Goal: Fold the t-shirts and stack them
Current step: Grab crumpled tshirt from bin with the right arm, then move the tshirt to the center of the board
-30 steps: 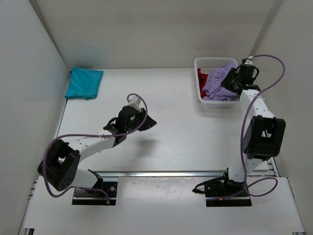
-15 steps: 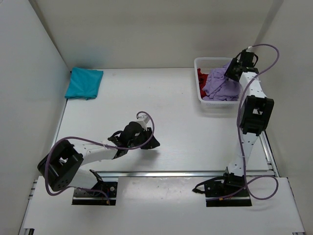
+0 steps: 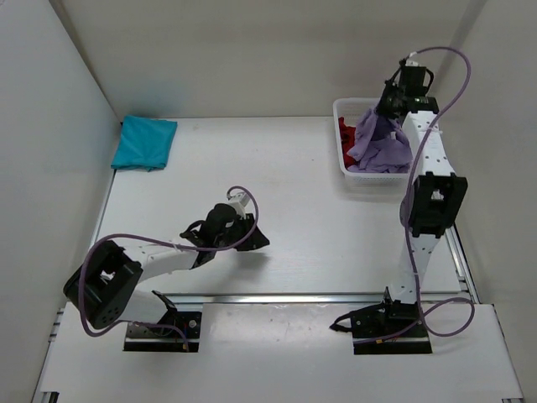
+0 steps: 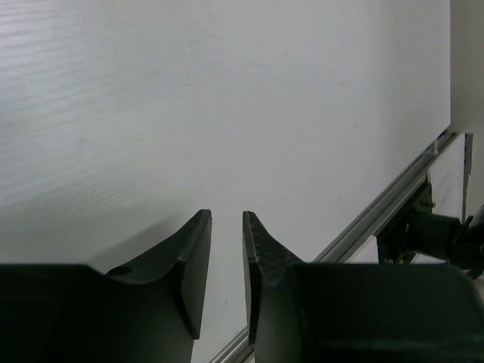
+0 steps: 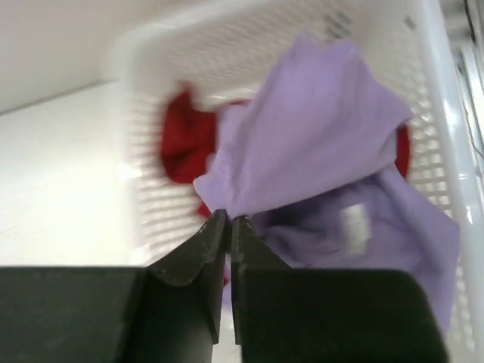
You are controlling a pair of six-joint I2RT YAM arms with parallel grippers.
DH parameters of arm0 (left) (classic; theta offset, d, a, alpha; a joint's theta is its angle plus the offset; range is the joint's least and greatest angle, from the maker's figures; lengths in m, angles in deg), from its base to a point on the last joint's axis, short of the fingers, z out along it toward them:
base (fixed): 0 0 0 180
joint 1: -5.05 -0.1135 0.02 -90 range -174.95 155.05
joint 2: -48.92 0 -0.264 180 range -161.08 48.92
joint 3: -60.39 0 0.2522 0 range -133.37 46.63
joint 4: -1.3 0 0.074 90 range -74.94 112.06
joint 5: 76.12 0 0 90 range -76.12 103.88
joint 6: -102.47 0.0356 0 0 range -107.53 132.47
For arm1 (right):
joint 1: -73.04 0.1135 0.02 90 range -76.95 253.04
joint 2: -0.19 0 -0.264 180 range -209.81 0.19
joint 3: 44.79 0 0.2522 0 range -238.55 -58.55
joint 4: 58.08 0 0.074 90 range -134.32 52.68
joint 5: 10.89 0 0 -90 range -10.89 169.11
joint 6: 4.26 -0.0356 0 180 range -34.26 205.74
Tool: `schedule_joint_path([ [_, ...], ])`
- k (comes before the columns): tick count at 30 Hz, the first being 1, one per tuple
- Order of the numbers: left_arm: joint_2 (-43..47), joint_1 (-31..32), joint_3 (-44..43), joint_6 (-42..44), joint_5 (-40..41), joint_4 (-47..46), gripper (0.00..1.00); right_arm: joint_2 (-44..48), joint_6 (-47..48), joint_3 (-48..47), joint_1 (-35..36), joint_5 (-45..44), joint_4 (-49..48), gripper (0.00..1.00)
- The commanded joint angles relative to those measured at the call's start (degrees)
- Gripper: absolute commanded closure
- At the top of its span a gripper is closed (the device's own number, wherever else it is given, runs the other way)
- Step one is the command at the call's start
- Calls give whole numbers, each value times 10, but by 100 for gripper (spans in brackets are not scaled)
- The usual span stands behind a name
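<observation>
- Light lavender purple soft cloth t-shirt [image 5: 325,128]: limp, light, likely to drape when raised; lies in white plastic mesh basket [image 5: 435,113], far right.
- Right gripper [image 5: 229,219]: closed on a raised fold of it, a sound hold point.
- Left gripper [image 4: 227,219]: slightly parted, empty.

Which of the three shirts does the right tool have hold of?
The lavender shirt, pinched in the right tool over the basket. The red shirt lies ungripped in the basket; the teal shirt lies across the table.

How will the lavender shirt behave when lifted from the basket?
Likely floppy: the lavender shirt drapes in folds from the right claw. Probably light; one pinched corner raises it. It may snag the red shirt beside it.
</observation>
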Motion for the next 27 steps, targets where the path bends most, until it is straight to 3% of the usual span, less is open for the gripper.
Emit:
schedule_joint_path([
  [1, 30, -49, -10, -7, -27, 9, 65, 187, 8, -8, 45, 65, -29, 100],
  [6, 51, -125, 4, -23, -56, 14, 64, 292, -25, 13, 150, 183, -92, 100],
  [11, 97, -224, 44, -54, -80, 5, 61, 305, -20, -95, 281, 219, -117, 100],
  [14, 120, -294, 65, -68, -116, 6, 60, 305, -60, -125, 269, 277, -148, 100],
  [16, 150, -354, 76, -75, -141, 9, 59, 321, -82, -93, 243, 320, -174, 100],
  [18, 176, -400, 86, -81, -155, 13, 58, 360, -99, 56, 221, 349, -223, 100],
  [22, 214, -475, 90, -60, -158, 47, 57, 466, -194, 428, 172, 406, -445, 100],
  [25, 206, -474, 86, -48, -153, 61, 56, 470, -240, 604, 141, 412, -542, 100],
  [27, 191, -469, 85, -50, -140, 48, 55, 440, -224, 655, 146, 378, -535, 100],
])
